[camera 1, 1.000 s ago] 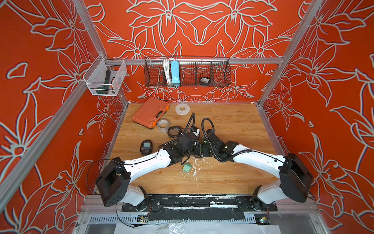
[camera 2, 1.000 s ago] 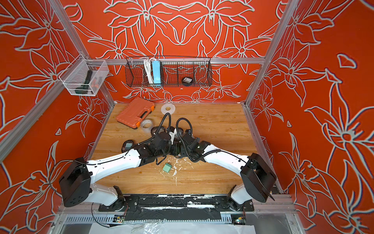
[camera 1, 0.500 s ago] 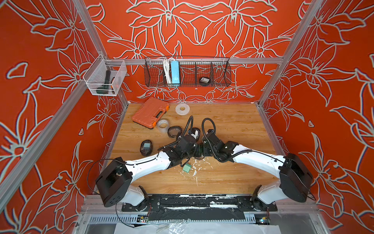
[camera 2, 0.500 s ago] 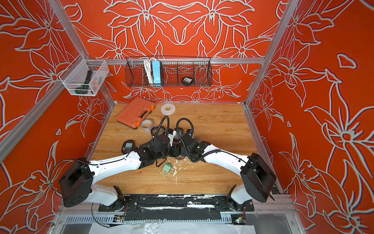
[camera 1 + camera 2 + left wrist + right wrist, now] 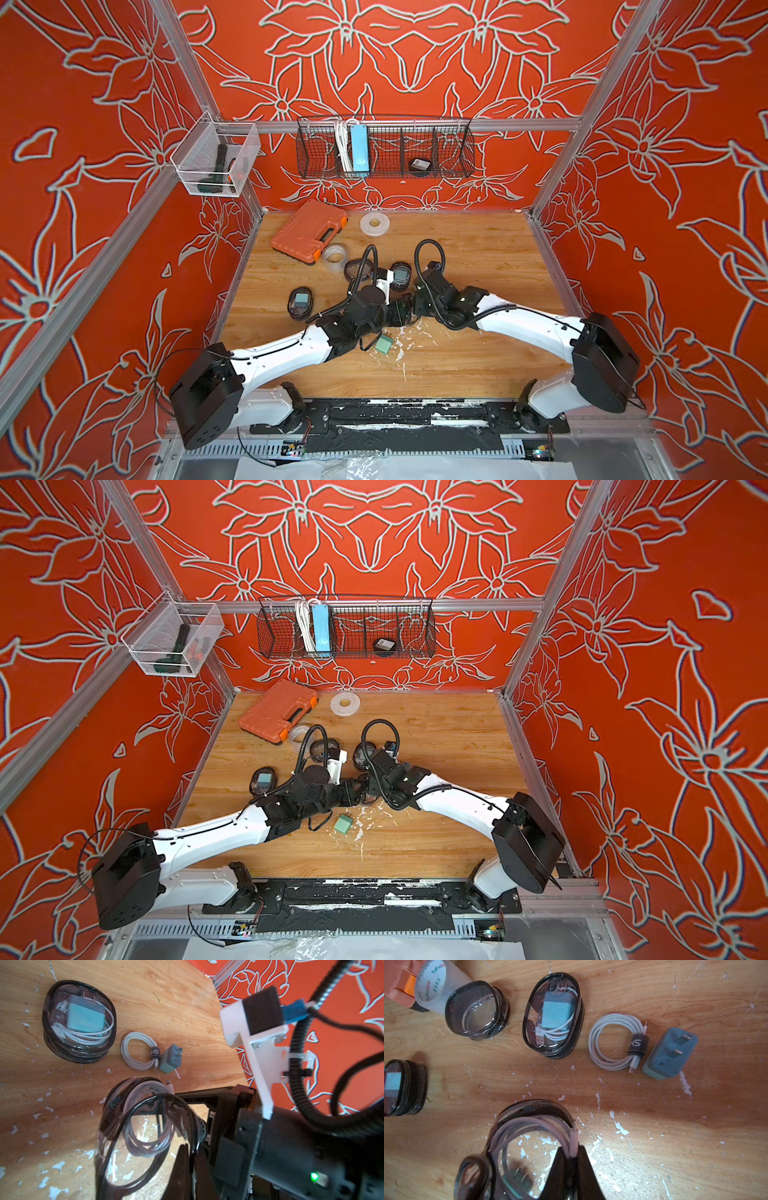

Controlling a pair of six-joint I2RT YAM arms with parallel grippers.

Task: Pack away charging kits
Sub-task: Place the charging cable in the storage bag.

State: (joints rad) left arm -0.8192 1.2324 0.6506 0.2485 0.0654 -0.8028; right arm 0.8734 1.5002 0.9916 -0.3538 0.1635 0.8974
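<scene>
An oval clear-topped pouch (image 5: 529,1118) hangs between my two grippers over the table's middle, with a coiled white cable (image 5: 149,1134) in it. My left gripper (image 5: 192,1147) is shut on the pouch's black rim. My right gripper (image 5: 572,1150) is shut on the cable's end (image 5: 574,1138). A teal plug adapter (image 5: 383,344) lies on the table just below them. A second loose cable (image 5: 616,1043) and grey-blue adapter (image 5: 669,1057) lie side by side. Two packed pouches (image 5: 553,1016) (image 5: 300,302) and an empty pouch (image 5: 476,1009) stand nearby.
An orange case (image 5: 309,230) and two tape rolls (image 5: 335,252) (image 5: 375,223) lie at the back left. A wire basket (image 5: 453,166) on the back wall holds a blue power strip (image 5: 359,149) and a pouch (image 5: 419,165). A clear bin (image 5: 191,183) hangs on the left wall.
My left wrist has shifted a little toward the front left with the pouch between my grippers. Both grips stay the same.
</scene>
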